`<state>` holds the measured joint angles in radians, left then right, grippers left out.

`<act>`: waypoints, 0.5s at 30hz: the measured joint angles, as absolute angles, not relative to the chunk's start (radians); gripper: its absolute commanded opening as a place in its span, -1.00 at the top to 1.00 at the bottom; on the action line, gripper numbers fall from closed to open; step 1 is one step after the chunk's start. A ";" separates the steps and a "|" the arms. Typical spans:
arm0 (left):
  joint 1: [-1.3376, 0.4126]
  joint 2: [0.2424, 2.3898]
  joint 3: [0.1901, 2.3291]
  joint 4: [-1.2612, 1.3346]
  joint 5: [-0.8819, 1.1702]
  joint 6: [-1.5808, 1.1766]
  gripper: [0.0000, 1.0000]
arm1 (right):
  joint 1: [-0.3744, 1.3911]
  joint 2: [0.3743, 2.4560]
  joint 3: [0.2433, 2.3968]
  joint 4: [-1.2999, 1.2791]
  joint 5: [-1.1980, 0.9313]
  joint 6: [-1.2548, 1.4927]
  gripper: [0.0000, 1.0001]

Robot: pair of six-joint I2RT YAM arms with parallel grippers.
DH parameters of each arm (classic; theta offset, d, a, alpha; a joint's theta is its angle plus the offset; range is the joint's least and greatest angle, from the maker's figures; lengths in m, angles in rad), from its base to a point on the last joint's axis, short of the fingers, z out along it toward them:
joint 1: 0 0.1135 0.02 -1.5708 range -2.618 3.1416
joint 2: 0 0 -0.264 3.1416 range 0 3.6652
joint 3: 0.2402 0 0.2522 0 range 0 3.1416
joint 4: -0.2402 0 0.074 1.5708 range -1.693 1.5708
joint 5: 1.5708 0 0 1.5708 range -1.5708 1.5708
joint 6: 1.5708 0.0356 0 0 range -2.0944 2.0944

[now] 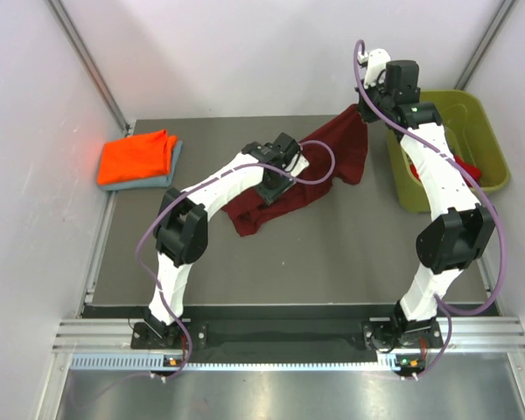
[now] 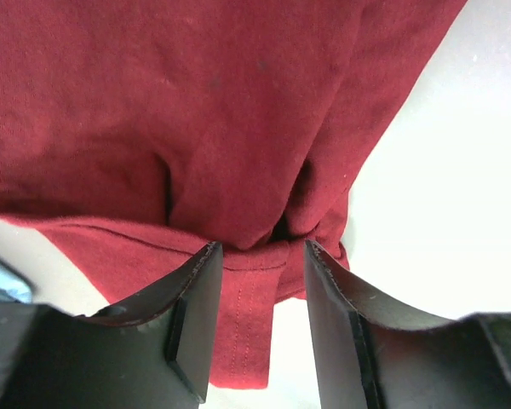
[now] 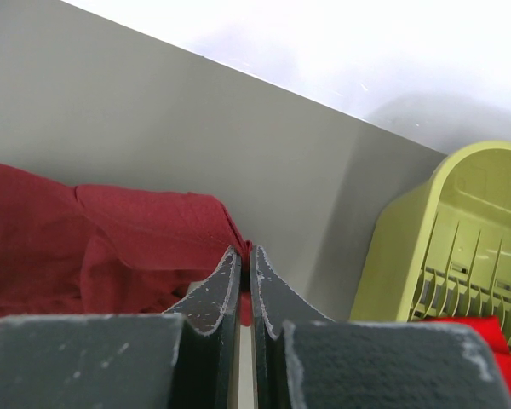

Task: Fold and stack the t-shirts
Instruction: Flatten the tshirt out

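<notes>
Right fingers (image 3: 221,290) clamp the soft dark maroon t-shirt (image 1: 343,153) by a corner; left fingers (image 2: 192,324), apart, should pinch its hem squarely.

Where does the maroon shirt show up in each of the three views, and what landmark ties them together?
Top: maroon shirt mid-table, one corner lifted toward the far right.
Left wrist: fills the upper frame, hem between the open left pincer.
Right wrist: lower left, corner pinched in the right pincer.
Landmark: bin, at right in the top and right wrist views; absent from the left wrist view.
</notes>
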<state>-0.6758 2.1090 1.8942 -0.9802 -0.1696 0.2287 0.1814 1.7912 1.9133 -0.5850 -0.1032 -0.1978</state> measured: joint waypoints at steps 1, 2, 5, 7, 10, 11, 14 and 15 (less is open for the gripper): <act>-0.680 2.106 1.887 -0.980 -0.180 0.229 0.01 | 0.181 1.791 1.913 -0.585 -0.104 -0.198 1.00; -0.683 2.105 1.882 -0.980 -0.190 0.229 0.01 | 0.181 1.791 1.913 -0.585 -0.104 -0.198 1.00; -0.686 2.104 1.873 -0.980 -0.211 0.229 0.01 | 0.181 1.791 1.913 -0.585 -0.105 -0.198 1.00; -0.688 2.104 1.873 -0.979 -0.225 0.229 0.02 | 0.181 1.791 1.913 -0.585 -0.107 -0.198 1.00; -0.688 2.104 1.873 -0.979 -0.237 0.229 0.02 | 0.181 1.791 1.913 -0.585 -0.107 -0.198 1.00; -0.688 2.104 1.873 -0.979 -0.242 0.229 0.02 | 0.181 1.791 1.913 -0.585 -0.107 -0.198 1.00; -0.688 2.104 1.873 -0.978 -0.262 0.229 0.05 | 0.181 1.791 1.913 -0.585 -0.107 -0.198 1.00; -0.688 2.104 1.873 -0.978 -0.266 0.229 0.08 | 0.181 1.791 1.913 -0.585 -0.107 -0.198 1.00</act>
<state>-0.6880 2.1044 1.8729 -0.9775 -0.2661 0.2287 0.1814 1.7912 1.9133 -0.5850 -0.1070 -0.1978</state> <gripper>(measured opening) 0.486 0.018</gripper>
